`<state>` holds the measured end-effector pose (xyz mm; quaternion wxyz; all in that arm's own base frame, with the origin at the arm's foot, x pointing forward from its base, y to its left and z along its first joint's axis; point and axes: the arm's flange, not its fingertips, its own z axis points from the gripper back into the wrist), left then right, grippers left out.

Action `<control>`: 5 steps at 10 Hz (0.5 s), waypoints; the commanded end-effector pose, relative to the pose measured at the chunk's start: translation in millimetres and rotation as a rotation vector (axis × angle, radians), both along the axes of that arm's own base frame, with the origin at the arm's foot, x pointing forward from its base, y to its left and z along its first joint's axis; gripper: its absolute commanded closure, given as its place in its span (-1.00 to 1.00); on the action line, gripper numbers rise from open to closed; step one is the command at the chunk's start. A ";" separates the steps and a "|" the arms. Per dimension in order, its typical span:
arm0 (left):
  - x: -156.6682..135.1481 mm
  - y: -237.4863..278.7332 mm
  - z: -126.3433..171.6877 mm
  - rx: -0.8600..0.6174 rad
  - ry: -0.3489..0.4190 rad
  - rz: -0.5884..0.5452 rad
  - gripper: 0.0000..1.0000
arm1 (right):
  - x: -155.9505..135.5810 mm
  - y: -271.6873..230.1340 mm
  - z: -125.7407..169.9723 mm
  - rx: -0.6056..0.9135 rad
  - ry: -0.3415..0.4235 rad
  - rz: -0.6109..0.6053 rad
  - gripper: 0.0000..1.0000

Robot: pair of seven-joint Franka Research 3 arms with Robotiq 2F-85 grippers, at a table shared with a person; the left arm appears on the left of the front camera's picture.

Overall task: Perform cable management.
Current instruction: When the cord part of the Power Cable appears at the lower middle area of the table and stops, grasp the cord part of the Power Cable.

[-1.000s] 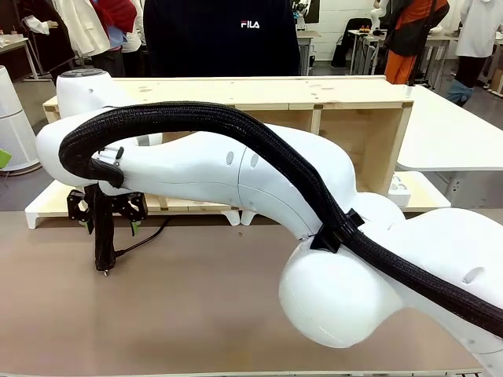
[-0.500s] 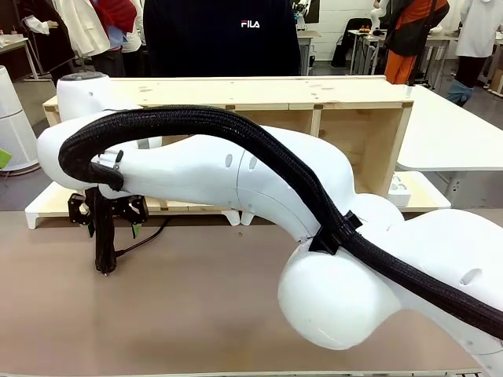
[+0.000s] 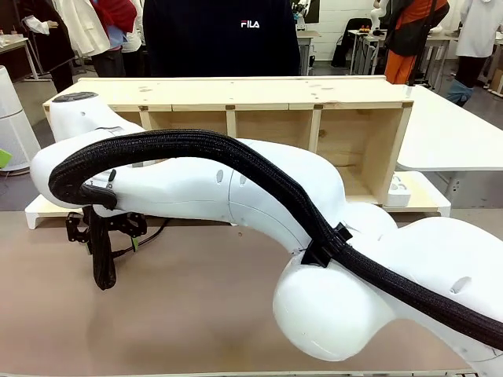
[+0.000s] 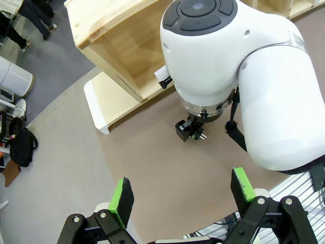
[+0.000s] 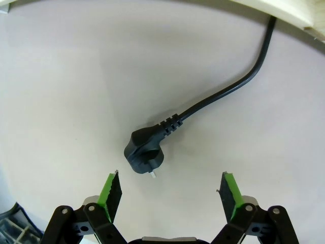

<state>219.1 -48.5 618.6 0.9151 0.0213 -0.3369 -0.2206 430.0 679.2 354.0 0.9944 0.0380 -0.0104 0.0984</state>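
Observation:
The cable (image 5: 223,94) is a thin black cord lying on the brown table, ending in a small black round plug (image 5: 144,151). It runs off under the white base of the wooden shelf. My right gripper (image 5: 170,192) hangs open just above the plug, which lies nearer the left pad, with nothing held. In the front view the right arm reaches across to the table's left, where its gripper (image 3: 110,236) points down beside a short stretch of the cable (image 3: 149,236). My left gripper (image 4: 182,195) is open and empty, high above the table, looking down on the right arm's wrist.
A long wooden shelf (image 3: 236,94) on a white base (image 4: 96,109) lies across the far half of the table. A person in a dark top (image 3: 220,35) stands behind it. The right arm's thick braided sleeve (image 3: 236,149) hangs close by its gripper.
The right arm has sunk lower and shifted slightly left, bringing its gripper closer to the table. Its jaws stay open.

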 end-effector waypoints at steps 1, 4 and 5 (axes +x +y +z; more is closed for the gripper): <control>1.2 -1.0 -1.9 -0.018 -0.006 0.012 -1.00 | 26.1 33.5 11.4 0.009 -0.009 -0.012 -1.00; 1.2 -1.0 -1.9 -0.018 -0.006 0.012 -1.00 | 42.3 56.8 -0.6 -0.007 0.044 -0.025 -1.00; 1.2 -1.0 -1.9 -0.018 -0.006 0.012 -1.00 | 44.4 65.1 -4.2 -0.005 0.053 -0.021 -1.00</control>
